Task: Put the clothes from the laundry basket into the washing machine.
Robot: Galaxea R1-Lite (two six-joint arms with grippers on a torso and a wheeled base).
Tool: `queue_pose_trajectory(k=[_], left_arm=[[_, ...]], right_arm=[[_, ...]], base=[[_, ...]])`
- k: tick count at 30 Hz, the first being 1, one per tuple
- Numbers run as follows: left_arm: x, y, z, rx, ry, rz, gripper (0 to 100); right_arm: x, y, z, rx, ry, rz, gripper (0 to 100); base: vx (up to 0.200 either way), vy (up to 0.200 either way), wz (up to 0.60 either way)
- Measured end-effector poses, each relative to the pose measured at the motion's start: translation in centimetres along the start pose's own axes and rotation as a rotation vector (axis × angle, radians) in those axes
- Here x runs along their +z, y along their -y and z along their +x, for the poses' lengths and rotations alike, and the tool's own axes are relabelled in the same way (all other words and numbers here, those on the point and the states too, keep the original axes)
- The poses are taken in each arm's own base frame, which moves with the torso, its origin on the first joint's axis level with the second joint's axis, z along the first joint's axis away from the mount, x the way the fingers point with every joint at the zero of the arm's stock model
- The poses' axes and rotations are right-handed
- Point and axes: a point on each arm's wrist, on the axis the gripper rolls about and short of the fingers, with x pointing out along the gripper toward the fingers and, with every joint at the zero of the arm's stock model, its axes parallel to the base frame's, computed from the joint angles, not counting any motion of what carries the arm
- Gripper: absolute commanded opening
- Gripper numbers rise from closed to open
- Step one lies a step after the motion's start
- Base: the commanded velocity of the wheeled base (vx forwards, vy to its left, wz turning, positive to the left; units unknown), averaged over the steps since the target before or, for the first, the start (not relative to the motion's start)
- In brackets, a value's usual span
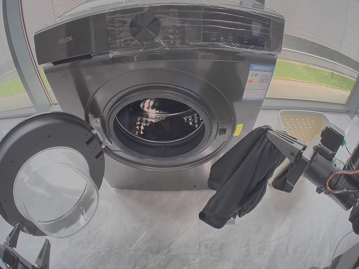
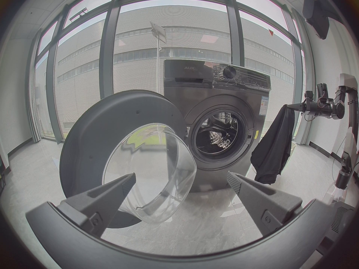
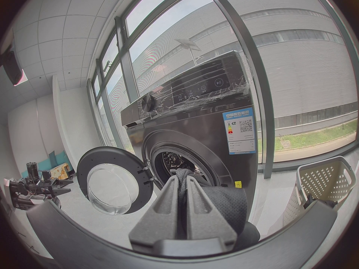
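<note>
My right gripper (image 1: 270,132) is shut on a dark grey garment (image 1: 241,176) that hangs from it, right of the washing machine (image 1: 160,90) and level with the drum opening. In the right wrist view the gripper (image 3: 182,180) pinches the cloth (image 3: 224,206) between its fingers. The machine's round door (image 1: 48,172) stands swung open to the left, and a dark piece of clothing (image 1: 164,127) lies inside the drum. The cream laundry basket (image 1: 303,126) sits on the floor behind the right arm. My left gripper (image 2: 179,193) is open, low at the left, facing the open door (image 2: 127,154).
Grey marble floor (image 1: 157,221) spreads in front of the machine. Tall windows and their frames (image 1: 18,45) stand behind it. In the left wrist view the garment (image 2: 273,146) hangs from the right arm (image 2: 318,107) beside the machine (image 2: 220,124).
</note>
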Motion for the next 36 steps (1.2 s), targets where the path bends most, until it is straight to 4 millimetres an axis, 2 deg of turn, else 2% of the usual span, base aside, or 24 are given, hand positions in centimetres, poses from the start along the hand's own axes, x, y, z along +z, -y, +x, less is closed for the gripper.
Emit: queue_pose_trajectory(k=[4,16,21,27,32,36], left_arm=[[0.0,0.0,0.0,0.0,0.0,0.0,100],[0.0,0.0,0.0,0.003,0.001,-0.002,100],[0.0,0.0,0.0,0.003,0.002,0.0,100],[0.0,0.0,0.0,0.013,0.001,0.007,100],[0.0,0.0,0.0,0.017,0.002,0.007,100],[0.0,0.0,0.0,0.016,0.001,0.019,100]], right_arm=[[-0.1,0.1,0.0,-0.003,-0.004,0.001,0],[-2.2,-0.2,-0.2,0.04,-0.097,0.012,0],[-2.7,-0.4,-0.6,0.049,-0.118,0.017,0],[-3.6,-1.6,-0.8,0.104,-0.152,0.066,0],[-4.2,-2.1,-0.2,0.107,-0.148,0.076,0],[-4.5,-2.1,0.8,0.029,-0.107,0.074,0]], base=[[0.0,0.2,0.0],[0.0,0.0,0.0],[0.12,0.0,0.0],[0.0,0.0,0.0],[0.0,0.0,0.0],[0.0,0.0,0.0]])
